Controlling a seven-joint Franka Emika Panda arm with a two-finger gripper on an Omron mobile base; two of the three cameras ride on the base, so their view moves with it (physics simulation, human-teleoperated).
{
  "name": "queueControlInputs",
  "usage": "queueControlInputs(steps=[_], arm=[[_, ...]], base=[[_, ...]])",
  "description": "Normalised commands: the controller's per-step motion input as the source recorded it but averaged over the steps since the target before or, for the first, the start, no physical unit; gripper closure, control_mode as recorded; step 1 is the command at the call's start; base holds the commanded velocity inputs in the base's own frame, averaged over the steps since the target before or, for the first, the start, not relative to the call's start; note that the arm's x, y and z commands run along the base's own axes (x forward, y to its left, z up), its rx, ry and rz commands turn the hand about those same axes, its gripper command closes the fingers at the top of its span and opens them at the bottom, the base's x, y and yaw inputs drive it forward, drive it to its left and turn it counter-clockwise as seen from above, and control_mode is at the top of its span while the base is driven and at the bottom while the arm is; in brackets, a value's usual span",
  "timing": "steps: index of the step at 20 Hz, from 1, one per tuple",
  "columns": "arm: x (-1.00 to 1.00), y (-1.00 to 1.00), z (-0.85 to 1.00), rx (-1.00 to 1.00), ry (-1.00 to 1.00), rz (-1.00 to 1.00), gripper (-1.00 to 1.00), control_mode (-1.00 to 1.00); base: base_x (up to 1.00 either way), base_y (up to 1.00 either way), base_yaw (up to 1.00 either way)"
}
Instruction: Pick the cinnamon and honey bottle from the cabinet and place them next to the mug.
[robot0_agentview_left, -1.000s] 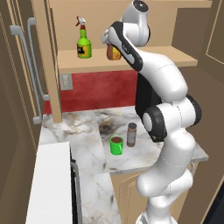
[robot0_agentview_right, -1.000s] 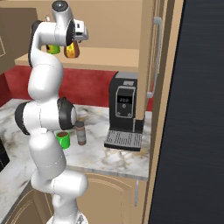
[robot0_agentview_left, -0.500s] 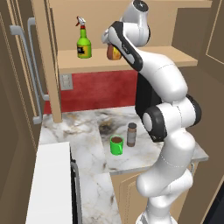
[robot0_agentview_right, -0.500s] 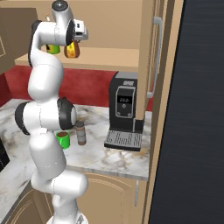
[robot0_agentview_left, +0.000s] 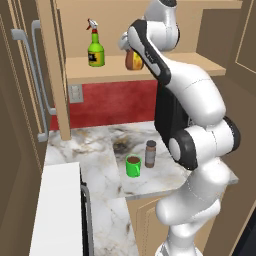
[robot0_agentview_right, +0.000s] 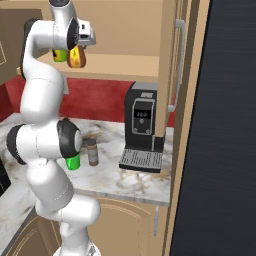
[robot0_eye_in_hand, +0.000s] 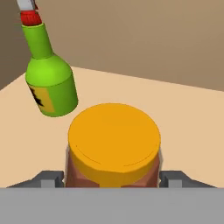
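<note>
The amber honey bottle (robot0_eye_in_hand: 114, 140) with its yellow-orange cap stands on the shelf of the open tan cabinet (robot0_agentview_left: 165, 67). My gripper (robot0_eye_in_hand: 112, 178) is shut on it, with one finger (robot0_eye_in_hand: 51, 178) pressed against each side. From the base views the hand (robot0_agentview_left: 129, 50) reaches up to the bottle (robot0_agentview_left: 133, 60) (robot0_agentview_right: 76, 56) at shelf height. Down on the marble counter the grey-brown cinnamon shaker (robot0_agentview_left: 150, 153) (robot0_agentview_right: 92, 152) stands upright just right of the green mug (robot0_agentview_left: 133, 165) (robot0_agentview_right: 73, 163).
A green spray bottle (robot0_agentview_left: 95, 50) (robot0_eye_in_hand: 49, 78) with a red nozzle stands on the same shelf, left of the honey bottle. A black coffee machine (robot0_agentview_right: 142, 127) sits at the counter's right end. A white appliance (robot0_agentview_left: 55, 210) borders the counter on the left.
The jaws have closed in on the honey bottle. The arm and the bottle have moved a little; the things on the counter have not moved.
</note>
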Motion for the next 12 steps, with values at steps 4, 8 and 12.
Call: queueControlInputs(steps=[4, 8, 12], arm=[[-0.91, 0.0, -0.14, 0.0, -0.01, 0.0, 1.0, -1.0], [-0.83, 0.0, -0.35, 0.0, 0.0, 0.03, 1.0, -1.0], [-0.74, -0.02, -0.43, 0.0, 0.0, 0.04, 1.0, -1.0]], base=[[0.0, 0.0, 0.0], [0.0, 0.0, 0.0], [0.0, 0.0, 0.0]])
